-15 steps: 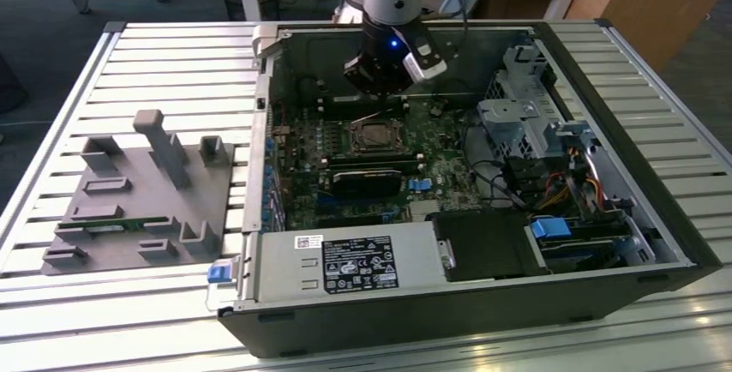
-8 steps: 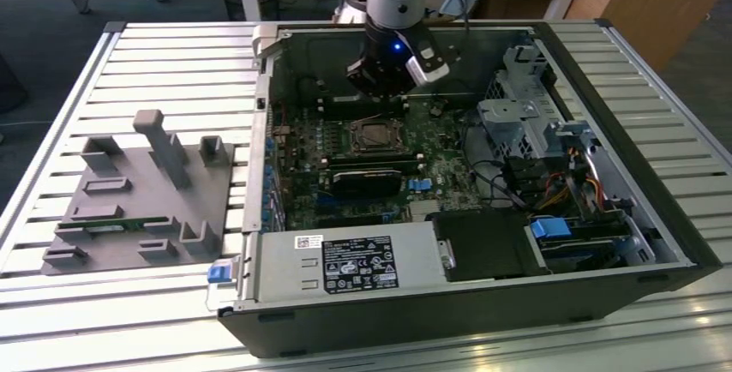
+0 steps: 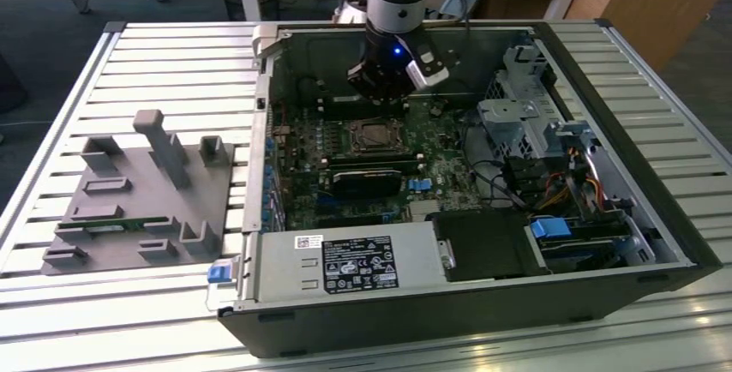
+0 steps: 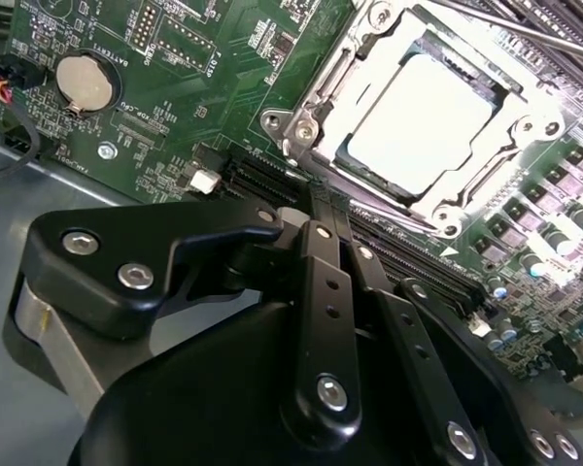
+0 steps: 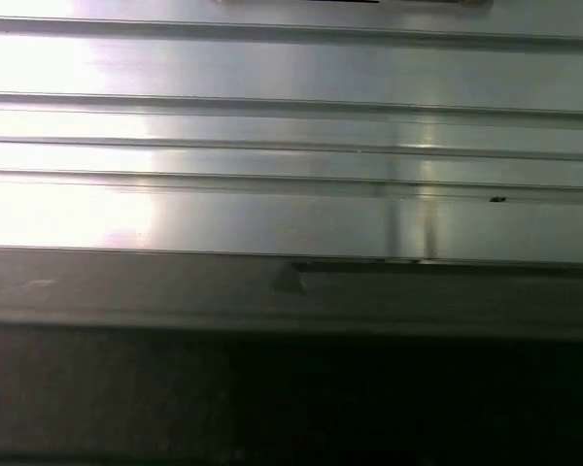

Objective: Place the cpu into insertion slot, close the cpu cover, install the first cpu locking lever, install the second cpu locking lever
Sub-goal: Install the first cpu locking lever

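Observation:
In the second wrist view the cpu (image 4: 423, 121) lies flat in the insertion slot, its pale metal face showing through the window of the silver cpu cover (image 4: 316, 92), which is down over it. A thin metal lever rod (image 4: 530, 31) runs along one side of the cover. My gripper (image 4: 311, 209) hangs above the motherboard beside the socket, shut, with nothing between its fingers. In the exterior view the gripper (image 3: 383, 98) is just behind the insertion slot (image 3: 372, 136), inside the open computer case.
Long black memory slots (image 4: 408, 262) run between gripper and socket, and a coin battery (image 4: 83, 83) sits nearby. A black card (image 3: 366, 182), drive cages (image 3: 526, 123) and the power supply (image 3: 349, 265) crowd the case. A grey fixture block (image 3: 137, 192) stands on the slatted table (image 5: 291, 146).

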`<state>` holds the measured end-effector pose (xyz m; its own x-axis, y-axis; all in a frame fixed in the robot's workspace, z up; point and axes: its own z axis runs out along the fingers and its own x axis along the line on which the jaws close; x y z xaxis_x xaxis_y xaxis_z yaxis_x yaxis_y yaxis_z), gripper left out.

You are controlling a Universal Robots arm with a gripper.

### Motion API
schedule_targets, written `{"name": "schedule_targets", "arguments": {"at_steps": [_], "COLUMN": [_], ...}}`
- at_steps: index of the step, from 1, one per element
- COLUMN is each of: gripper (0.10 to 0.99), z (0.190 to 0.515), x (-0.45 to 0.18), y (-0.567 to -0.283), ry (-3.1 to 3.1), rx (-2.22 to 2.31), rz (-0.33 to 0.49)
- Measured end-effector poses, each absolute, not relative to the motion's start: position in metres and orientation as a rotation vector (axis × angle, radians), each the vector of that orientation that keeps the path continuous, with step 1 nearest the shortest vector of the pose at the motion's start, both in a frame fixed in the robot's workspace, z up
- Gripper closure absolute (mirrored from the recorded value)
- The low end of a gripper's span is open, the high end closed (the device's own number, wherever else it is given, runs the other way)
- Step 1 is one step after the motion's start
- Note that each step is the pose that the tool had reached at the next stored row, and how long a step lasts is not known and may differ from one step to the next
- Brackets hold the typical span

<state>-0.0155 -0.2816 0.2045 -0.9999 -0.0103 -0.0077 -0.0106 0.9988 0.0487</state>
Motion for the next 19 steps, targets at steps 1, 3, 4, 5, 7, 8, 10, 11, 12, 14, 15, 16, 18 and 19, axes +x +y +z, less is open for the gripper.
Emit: {"name": "schedule_targets", "arguments": {"at_steps": [1, 3, 4, 5, 7, 8, 10, 11, 12, 14, 15, 16, 18, 19], "gripper": [0.969, 0.969, 0.969, 0.969, 0.969, 0.969, 0.969, 0.969, 0.969, 0.969, 0.969, 0.969, 0.969, 0.969], "z": [0.2039, 0.2026, 0.202, 0.2014, 0.2005, 0.2001, 0.1993, 0.1986, 0.1981, 0.1978, 0.1974, 0.197, 0.1967, 0.1967], "x": [-0.0154, -0.0152, -0.0151, -0.015, -0.0149, -0.0148, -0.0147, -0.0146, -0.0145, -0.0143, -0.0141, -0.0139, -0.0136, -0.0136], "y": [-0.2816, -0.2816, -0.2816, -0.2816, -0.2816, -0.2816, -0.2817, -0.2815, -0.2814, -0.2815, -0.2814, -0.2813, -0.2811, -0.2811], "ry": [3.133, 3.134, 3.134, 3.134, 3.134, 3.135, 3.135, 3.135, 3.135, 3.136, 3.136, 3.136, 3.137, 3.137], "rx": [-0.016, -0.016, -0.016, -0.016, -0.016, -0.016, -0.016, -0.016, -0.016, -0.016, -0.017, -0.016, -0.016, -0.016], "rz": [0.076, 0.074, 0.072, 0.071, 0.068, 0.067, 0.063, 0.063, 0.063, 0.061, 0.061, 0.06, 0.06, 0.06]}}
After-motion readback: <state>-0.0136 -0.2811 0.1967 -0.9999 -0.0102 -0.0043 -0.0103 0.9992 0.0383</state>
